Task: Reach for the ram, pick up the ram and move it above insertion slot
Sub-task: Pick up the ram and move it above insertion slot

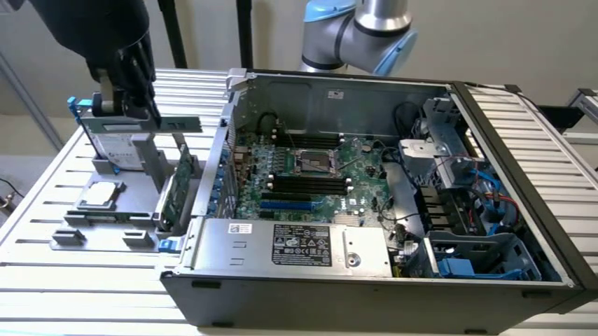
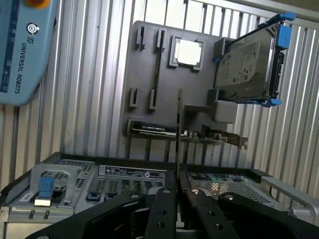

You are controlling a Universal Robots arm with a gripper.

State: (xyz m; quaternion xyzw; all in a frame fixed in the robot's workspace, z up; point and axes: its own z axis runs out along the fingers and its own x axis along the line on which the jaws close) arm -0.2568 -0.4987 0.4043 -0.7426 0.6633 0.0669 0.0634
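Note:
The ram (image 2: pixel 178 129) is edge-on in the wrist view, a thin dark strip sticking out from between my fingers. My gripper (image 2: pixel 178 180) is shut on it. In the exterior view my gripper (image 1: pixel 120 103) hangs high at the exterior view's left, above the grey parts holder (image 1: pixel 112 224) and outside the computer case. The motherboard's black insertion slots (image 1: pixel 304 183) lie inside the open case, well towards the exterior view's right of the gripper. The long narrow groove in the holder (image 2: pixel 158 64) has another ram in it.
The silver hard drive in its blue frame (image 1: pixel 122 143) stands on the holder below the gripper, with a processor chip (image 1: pixel 101 194) and the wider green expansion card (image 1: pixel 178 189) beside it. The case wall (image 1: pixel 224 140) rises between holder and motherboard. A blue teach pendant (image 2: pixel 20 45) lies nearby.

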